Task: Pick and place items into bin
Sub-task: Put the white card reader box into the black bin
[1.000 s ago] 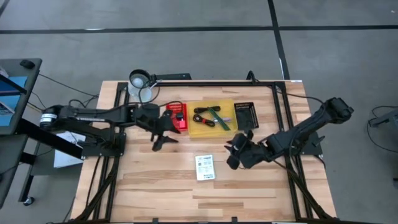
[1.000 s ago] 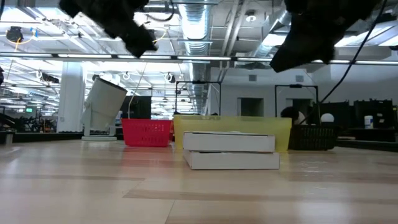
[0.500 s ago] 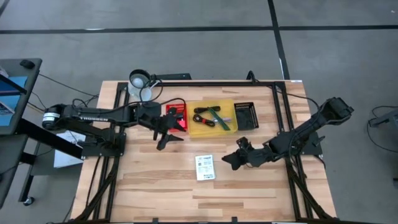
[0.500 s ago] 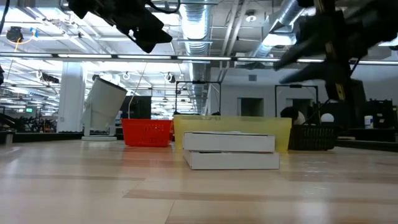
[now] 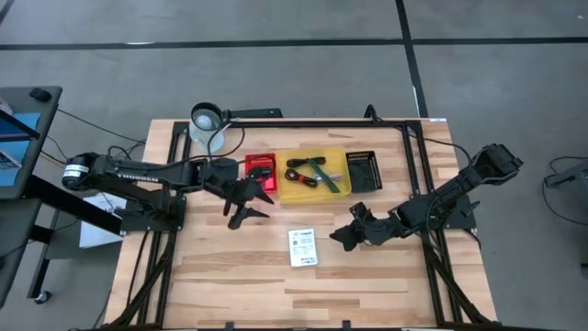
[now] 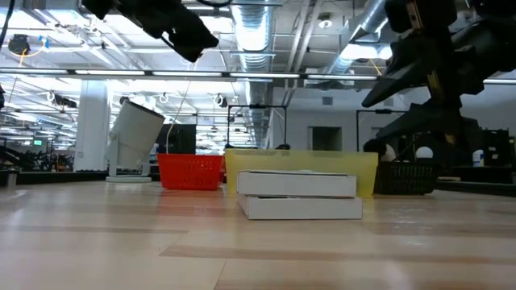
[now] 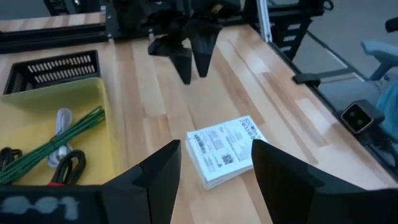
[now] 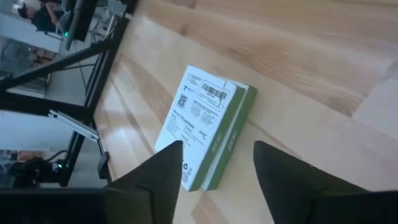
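High view showed the flat white printed packet [image 5: 302, 246] just beside the right gripper [image 5: 342, 238], jaws spread and empty; the left gripper [image 5: 246, 202], also spread, hung farther off.

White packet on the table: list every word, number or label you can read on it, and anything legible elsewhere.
White packet: printed lines, a barcode and a square code show, but all too small to read.
Left arm: pale lettering along the link, too small to read.
Nothing else legible.

yellow bin [image 6: 300, 163] contents hidden behind wall
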{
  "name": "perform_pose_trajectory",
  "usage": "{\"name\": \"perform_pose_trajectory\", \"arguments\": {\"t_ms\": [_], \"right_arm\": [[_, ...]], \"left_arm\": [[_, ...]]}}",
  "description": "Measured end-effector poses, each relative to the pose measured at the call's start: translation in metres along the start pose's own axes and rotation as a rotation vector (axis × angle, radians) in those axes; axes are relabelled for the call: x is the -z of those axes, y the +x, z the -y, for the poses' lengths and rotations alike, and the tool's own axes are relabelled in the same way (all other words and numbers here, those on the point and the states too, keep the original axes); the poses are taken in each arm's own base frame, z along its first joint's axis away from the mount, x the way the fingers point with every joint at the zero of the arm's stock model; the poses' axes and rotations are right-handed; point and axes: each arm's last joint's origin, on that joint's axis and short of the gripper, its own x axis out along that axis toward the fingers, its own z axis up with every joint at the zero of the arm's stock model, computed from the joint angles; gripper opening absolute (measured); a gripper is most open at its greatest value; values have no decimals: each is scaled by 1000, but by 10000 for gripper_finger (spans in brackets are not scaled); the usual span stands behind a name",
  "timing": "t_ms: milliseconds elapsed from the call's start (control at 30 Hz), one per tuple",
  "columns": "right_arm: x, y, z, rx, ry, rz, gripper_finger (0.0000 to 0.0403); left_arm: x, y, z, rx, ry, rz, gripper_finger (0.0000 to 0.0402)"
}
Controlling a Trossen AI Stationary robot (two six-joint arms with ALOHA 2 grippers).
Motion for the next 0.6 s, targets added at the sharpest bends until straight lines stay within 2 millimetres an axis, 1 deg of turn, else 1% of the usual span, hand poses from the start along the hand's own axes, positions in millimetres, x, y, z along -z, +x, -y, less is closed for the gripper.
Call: {"name": "perform_pose_trajectory", "arguments": {"t_ms": [100, 200, 400, 500, 600], "right_arm": [[0, 0, -1, -5, -44, 1, 203], [0, 0, -1, -6, -81, 0, 207], [0, 0, 0, -5, -143, 0, 200], [0, 0, 0, -3, -147, -2, 195], [2, -1, -1, -6, -152, -8, 192]], "left_arm": [[-1, 0, 2, 6, -31, 7, 187], [-1, 0, 2, 7, -31, 7, 187], [0, 0, 2, 2, -66, 1, 187], [0, 1, 1, -48, -91, -3, 187], [7, 2, 1, -54, -156, -15, 187]]}}
